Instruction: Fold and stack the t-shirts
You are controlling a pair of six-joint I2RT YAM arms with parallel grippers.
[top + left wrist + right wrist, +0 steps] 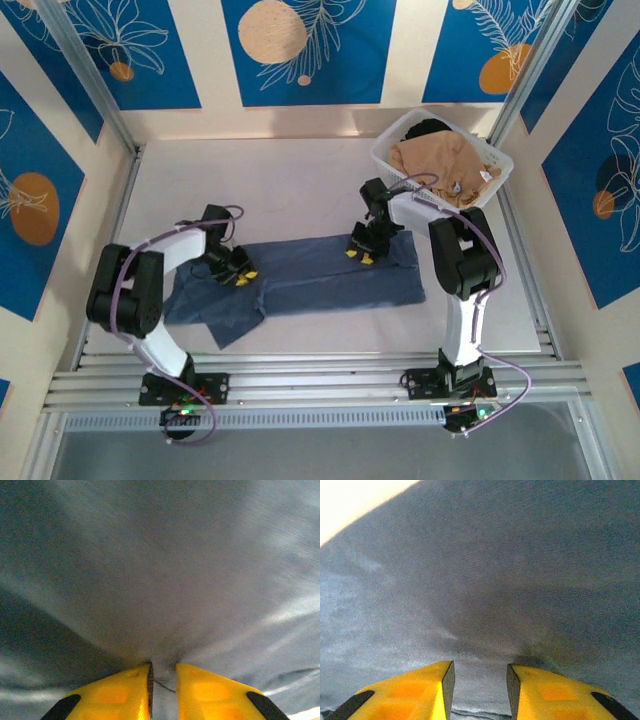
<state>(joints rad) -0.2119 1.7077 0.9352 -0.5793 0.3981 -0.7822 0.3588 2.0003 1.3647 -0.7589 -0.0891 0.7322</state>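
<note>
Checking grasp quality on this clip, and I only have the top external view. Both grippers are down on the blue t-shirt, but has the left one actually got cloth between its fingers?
Observer: No. In the left wrist view the left gripper has its jaws nearly together, with the blue t-shirt lying unpinched beneath them.
Operator: And the right one?
Observer: The right gripper shows a wider gap. Cloth lies in it and puckers toward the fingers, but I cannot tell whether it is gripped.
Operator: Is it close to the shirt's edge?
Observer: The right wrist view shows the shirt's edge at upper left, with bare table beyond it.
</note>
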